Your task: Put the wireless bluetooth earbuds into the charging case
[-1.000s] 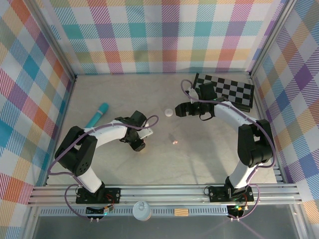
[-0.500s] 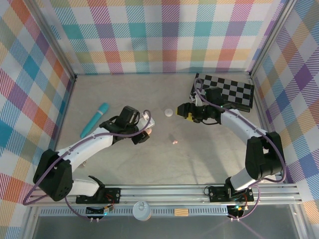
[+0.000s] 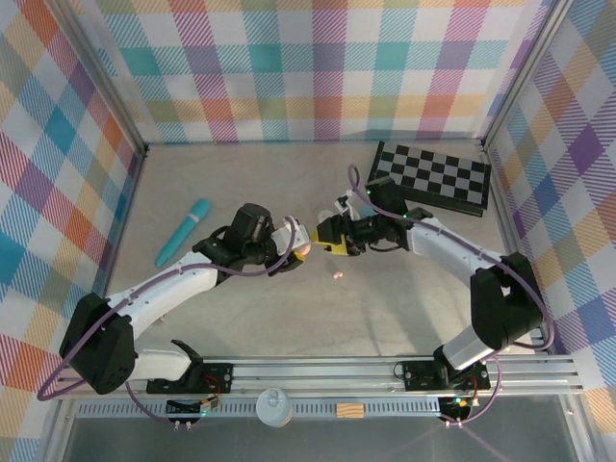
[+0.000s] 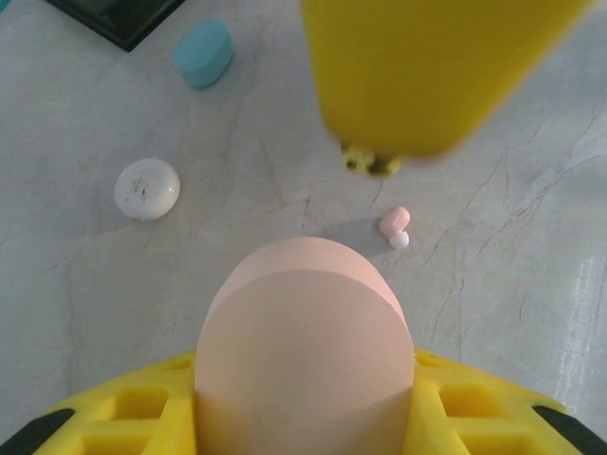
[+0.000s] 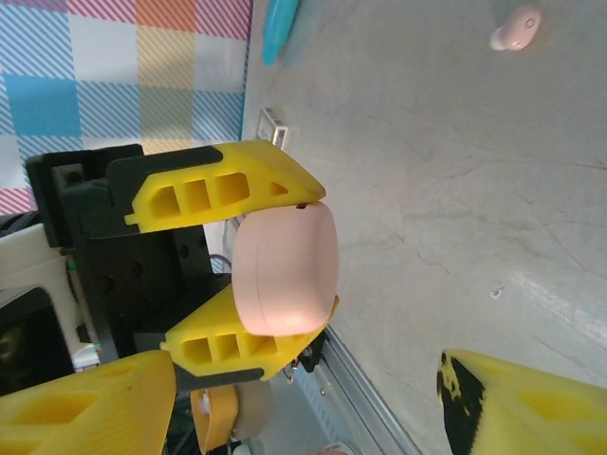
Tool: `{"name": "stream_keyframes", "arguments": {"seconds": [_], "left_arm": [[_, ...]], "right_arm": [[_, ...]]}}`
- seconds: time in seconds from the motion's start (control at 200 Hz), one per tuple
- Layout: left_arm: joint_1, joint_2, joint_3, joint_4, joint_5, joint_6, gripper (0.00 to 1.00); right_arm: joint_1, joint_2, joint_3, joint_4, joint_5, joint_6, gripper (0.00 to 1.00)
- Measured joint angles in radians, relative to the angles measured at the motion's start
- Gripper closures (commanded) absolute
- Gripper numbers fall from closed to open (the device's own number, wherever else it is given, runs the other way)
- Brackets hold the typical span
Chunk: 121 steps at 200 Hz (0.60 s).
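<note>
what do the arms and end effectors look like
The left arm and right arm have white links, black joints and black bases, each with a purple cable looping along it. The left end effector and right end effector have blocky yellow fingers with rectangular cut-outs on black mounts.

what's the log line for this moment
left gripper: shut on pink case | right gripper: open, facing it | pink earbud: on table
</note>
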Motion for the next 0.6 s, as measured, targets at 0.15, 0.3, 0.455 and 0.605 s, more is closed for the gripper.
{"name": "stream_keyframes", "arguments": {"seconds": [0.15, 0.3, 0.455, 0.605], "left_arm": [[-0.004, 0.000, 0.000, 0.000, 0.009, 0.004, 0.60], [-0.005, -0.002, -0.002, -0.004, 0.016, 0.012, 0.60], [-0.004, -0.013, -0.012, -0.005, 0.024, 0.015, 0.59], [-0.005, -0.019, -0.018, -0.003, 0.047, 0.013, 0.59]], "right_arm": [[0.030, 0.038, 0.000, 0.017, -0.008, 0.015, 0.38], [0.042, 0.061, 0.002, 0.026, -0.023, 0.033, 0.48], [0.050, 0.079, 0.015, 0.046, -0.048, 0.045, 0.55], [0.058, 0.090, 0.027, 0.061, -0.061, 0.048, 0.63]]}}
